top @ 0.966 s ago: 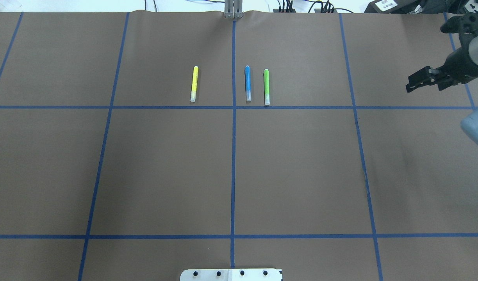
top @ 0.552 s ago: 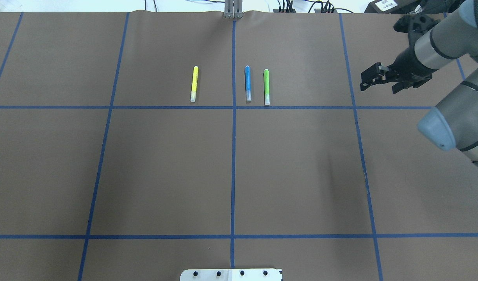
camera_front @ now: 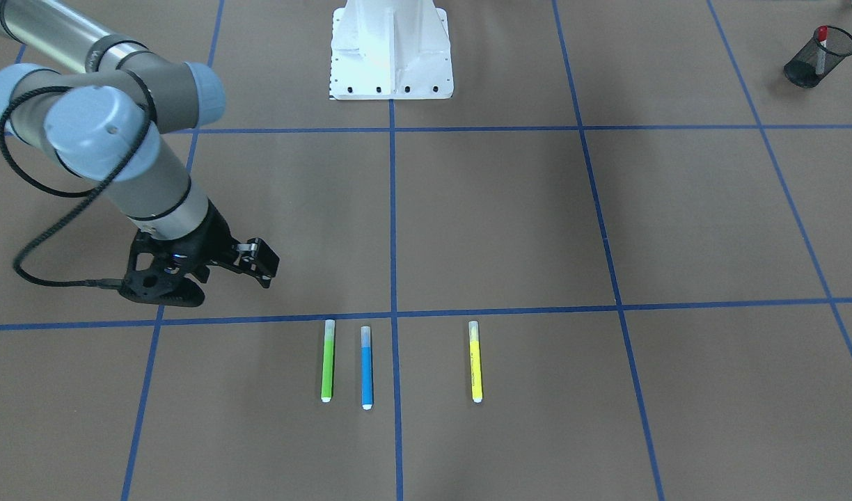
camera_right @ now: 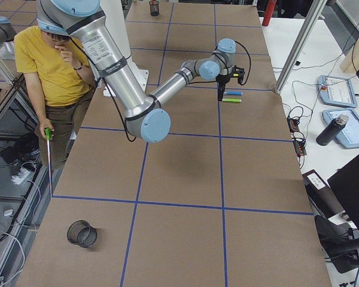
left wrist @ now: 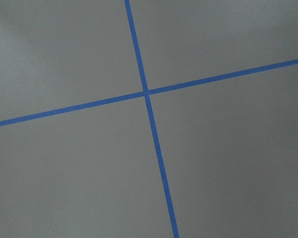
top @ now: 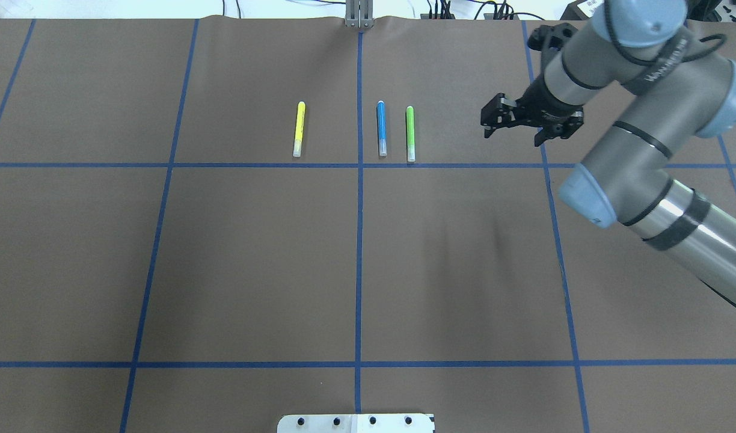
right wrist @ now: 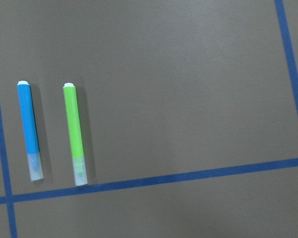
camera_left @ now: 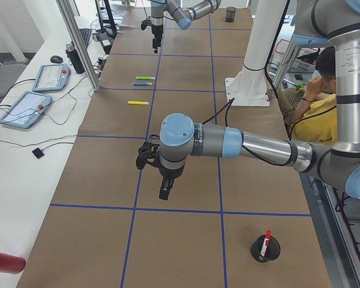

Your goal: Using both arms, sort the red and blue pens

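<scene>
The right gripper (top: 511, 133) hangs above the table, fingers spread wide with nothing between them, to the right of the green marker (top: 410, 133) and apart from it. The blue pen (top: 380, 128) lies flat just left of that marker, parallel to it. The yellow marker (top: 298, 128) lies further left. The left gripper (camera_left: 164, 193) hovers over bare brown paper near the left end, and I cannot tell whether it is wide or narrow. The red pen (camera_front: 821, 43) stands in a black mesh cup (camera_front: 805, 69) at the table's left end.

We see bare worktop (top: 464, 240) between the right tool (top: 511, 133) and the green marker (top: 410, 133). That marker lies just beside the blue pen (top: 380, 128), leaving 1 narrow gap. The yellow marker (top: 298, 128) lies well apart.
</scene>
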`<act>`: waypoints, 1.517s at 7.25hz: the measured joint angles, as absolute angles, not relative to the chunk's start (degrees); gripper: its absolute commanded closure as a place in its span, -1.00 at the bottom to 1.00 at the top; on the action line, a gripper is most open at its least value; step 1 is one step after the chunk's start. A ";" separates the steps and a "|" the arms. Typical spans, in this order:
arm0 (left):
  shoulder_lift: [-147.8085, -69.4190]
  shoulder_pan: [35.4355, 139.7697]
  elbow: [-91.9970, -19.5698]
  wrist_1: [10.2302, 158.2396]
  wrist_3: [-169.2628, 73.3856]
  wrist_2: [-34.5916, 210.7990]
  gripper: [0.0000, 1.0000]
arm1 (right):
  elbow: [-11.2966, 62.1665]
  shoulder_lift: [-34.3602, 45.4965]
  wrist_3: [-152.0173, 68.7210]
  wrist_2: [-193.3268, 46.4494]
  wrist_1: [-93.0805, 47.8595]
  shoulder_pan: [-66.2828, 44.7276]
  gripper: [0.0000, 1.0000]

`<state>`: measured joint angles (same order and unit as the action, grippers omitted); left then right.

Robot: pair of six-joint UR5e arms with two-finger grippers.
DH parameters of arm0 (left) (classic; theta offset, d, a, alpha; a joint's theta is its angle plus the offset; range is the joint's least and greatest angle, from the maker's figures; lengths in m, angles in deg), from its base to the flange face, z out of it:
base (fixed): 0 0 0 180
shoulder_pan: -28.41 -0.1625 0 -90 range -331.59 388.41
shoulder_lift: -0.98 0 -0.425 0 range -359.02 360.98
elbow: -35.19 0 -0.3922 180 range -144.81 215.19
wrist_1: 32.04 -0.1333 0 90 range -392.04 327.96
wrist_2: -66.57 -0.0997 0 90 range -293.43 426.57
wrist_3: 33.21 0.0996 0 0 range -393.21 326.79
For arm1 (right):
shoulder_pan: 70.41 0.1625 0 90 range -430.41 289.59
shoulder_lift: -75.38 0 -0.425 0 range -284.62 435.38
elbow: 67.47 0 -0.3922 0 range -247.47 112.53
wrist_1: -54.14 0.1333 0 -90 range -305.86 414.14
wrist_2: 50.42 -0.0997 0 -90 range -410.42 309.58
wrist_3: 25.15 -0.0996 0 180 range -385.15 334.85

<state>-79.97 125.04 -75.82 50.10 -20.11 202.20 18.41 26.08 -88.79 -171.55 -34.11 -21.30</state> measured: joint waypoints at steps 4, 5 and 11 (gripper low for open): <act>-79.81 125.00 -74.89 50.12 -20.27 202.24 -1.00 | -5.65 44.32 -89.50 -169.25 -31.11 -24.71 -0.96; -79.84 125.00 -74.39 50.21 -20.28 202.26 -1.00 | -10.00 46.42 -89.95 -168.86 -28.83 -25.63 -0.93; -79.95 125.00 -72.92 50.36 -20.37 202.27 -1.00 | -20.32 50.11 -90.16 -166.94 -21.80 -28.55 0.21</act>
<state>-79.95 125.00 -72.92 50.36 -20.37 202.27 -20.32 50.11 -90.16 -166.94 -21.80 -28.55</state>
